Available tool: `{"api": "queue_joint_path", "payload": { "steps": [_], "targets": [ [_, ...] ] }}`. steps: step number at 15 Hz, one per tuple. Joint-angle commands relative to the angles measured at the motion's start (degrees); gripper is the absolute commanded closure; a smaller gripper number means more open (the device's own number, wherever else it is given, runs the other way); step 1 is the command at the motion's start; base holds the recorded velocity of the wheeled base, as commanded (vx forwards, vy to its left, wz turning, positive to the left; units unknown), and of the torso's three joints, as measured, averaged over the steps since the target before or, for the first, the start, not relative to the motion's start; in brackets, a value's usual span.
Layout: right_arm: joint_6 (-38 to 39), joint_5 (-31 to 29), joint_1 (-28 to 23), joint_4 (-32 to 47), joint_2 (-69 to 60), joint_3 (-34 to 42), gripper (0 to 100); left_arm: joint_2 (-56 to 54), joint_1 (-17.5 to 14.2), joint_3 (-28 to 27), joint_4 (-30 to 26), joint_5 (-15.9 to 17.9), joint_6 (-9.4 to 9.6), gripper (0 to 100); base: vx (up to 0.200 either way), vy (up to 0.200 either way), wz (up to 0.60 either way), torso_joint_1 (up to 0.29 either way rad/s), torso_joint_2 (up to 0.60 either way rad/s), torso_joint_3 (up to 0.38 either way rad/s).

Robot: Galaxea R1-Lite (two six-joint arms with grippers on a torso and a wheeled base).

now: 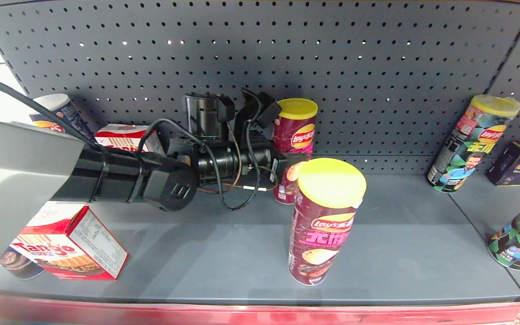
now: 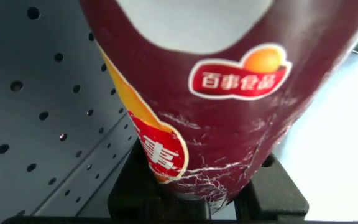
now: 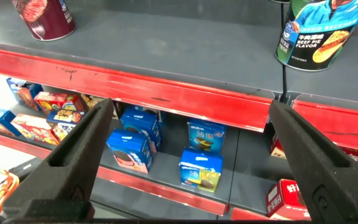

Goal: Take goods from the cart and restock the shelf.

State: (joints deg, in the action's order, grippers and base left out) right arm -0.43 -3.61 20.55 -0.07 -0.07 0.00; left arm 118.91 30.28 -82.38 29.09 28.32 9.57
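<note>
Two maroon chip cans with yellow lids are upright on the shelf. The held can is clamped between the jaws of my left gripper, which grips it around the middle of the body, with the pegboard close behind. The free can stands just in front of that gripper, toward the shelf edge. I judge the tube light and stiff but crushable, tall enough to tip, and its glossy wrap, already creased near my pads, likely slippery. A moderate squeeze on the middle of the body suits it, never the lid. My right gripper is in front of the shelf edge, fingers wide apart, empty.
</note>
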Motion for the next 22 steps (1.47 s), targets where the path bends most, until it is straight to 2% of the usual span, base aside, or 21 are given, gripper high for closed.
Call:
{"api": "queue_joint_path", "payload": {
  "steps": [1,5,6,10,12,15,17,19,22],
  "targets": [
    [0.0,0.0,0.0,0.0,0.1,0.0,0,0.6,0.0,-0.1,0.1,0.0,0.01,100,0.0,0.0,0.0,0.0,0.0,0.0],
    [0.0,0.0,0.0,0.0,0.1,0.0,0,0.8,0.0,0.5,0.6,-0.2,0.63,100,0.0,0.0,0.0,0.0,0.0,0.0],
    [0.0,0.0,0.0,0.0,0.1,0.0,0,0.9,0.0,0.4,1.3,-0.5,0.45,0,0.0,0.0,0.0,0.0,0.0,0.0],
    [0.0,0.0,0.0,0.0,0.1,0.0,0,-1.9,0.0,3.5,4.7,-0.3,0.27,0,0.0,0.0,0.0,0.0,0.0,0.0],
    [0.0,0.0,0.0,0.0,0.1,0.0,0,-5.8,0.0,8.3,7.3,-0.2,0.27,0,0.0,0.0,0.0,0.0,0.0,0.0],
    [0.0,0.0,0.0,0.0,0.1,0.0,0,-11.1,0.0,15.9,7.6,-1.2,0.45,0,0.0,0.0,0.0,0.0,0.0,0.0],
    [0.0,0.0,0.0,0.0,0.1,0.0,0,-13.7,0.0,20.2,7.6,-6.3,0.45,0,0.0,0.0,0.0,0.0,0.0,0.0],
    [0.0,0.0,0.0,0.0,0.1,0.0,0,-13.7,0.4,20.6,7.6,-11.6,0.45,0,0.0,0.0,0.0,0.0,0.0,0.0],
    [0.0,0.0,0.0,0.0,0.1,0.0,0,-13.0,0.4,19.5,7.9,-15.0,0.36,0,0.0,0.0,0.0,0.0,0.0,0.0]
  ]
}}
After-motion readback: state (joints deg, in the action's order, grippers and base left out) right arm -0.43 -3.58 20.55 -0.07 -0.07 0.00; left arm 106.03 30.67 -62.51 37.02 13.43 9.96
